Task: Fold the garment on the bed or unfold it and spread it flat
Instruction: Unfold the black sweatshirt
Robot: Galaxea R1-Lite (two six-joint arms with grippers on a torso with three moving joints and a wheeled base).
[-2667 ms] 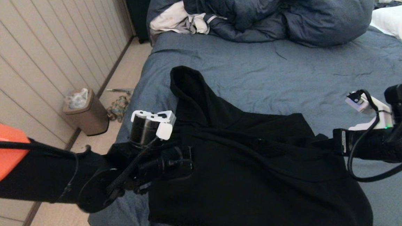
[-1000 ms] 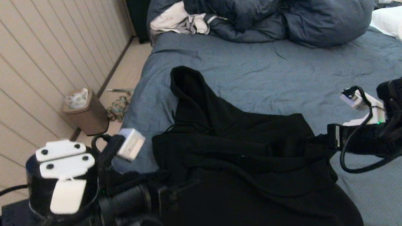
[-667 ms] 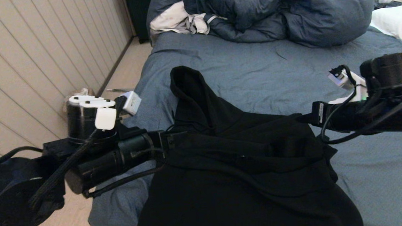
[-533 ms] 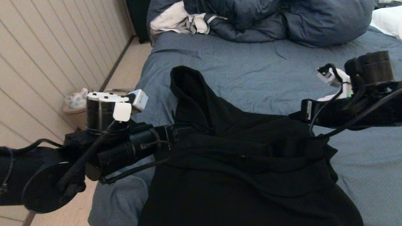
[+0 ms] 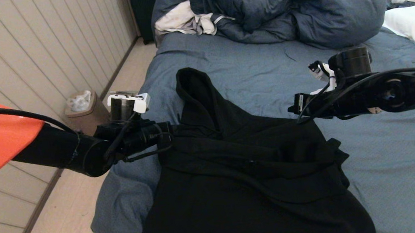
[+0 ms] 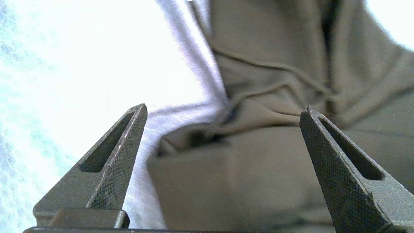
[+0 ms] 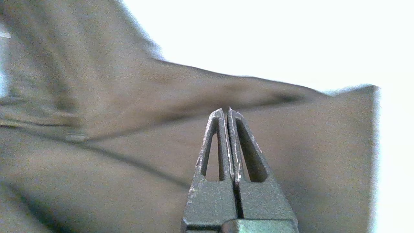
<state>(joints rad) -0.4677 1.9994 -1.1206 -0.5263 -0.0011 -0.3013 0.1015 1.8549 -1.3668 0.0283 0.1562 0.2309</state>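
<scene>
Head view shows the garment (image 5: 247,171) lying on the near part of the bed (image 5: 262,73), hood reaching toward the far end, lower body running out of view at the near edge, and a thick fold bunched across the chest. The left gripper (image 5: 169,133) sits at the garment's left edge beside that fold, while the right gripper (image 5: 293,109) hovers at its upper right edge; whether the right one touches cloth cannot be told from here. Behind, the duvet (image 5: 294,10) and a white-grey cloth (image 5: 183,20) lie well apart from the work. Left wrist view shows the fingers (image 6: 119,161) spread wide with nothing between them, the folded edge of the garment just ahead and bare sheet to one side. My judgement: if they close from this spot they may pinch several layers at once, or catch the sheet along with the sweatshirt, and a pull would then drag the whole bundle instead of opening it. Right wrist view shows the fingers (image 7: 226,145) pressed together on nothing, with fabric beyond them. Closed like this they can only push, which risks rucking the thick cloth into new creases, and with so much garment near the bed's edge, a careless tug could slide it off.
</scene>
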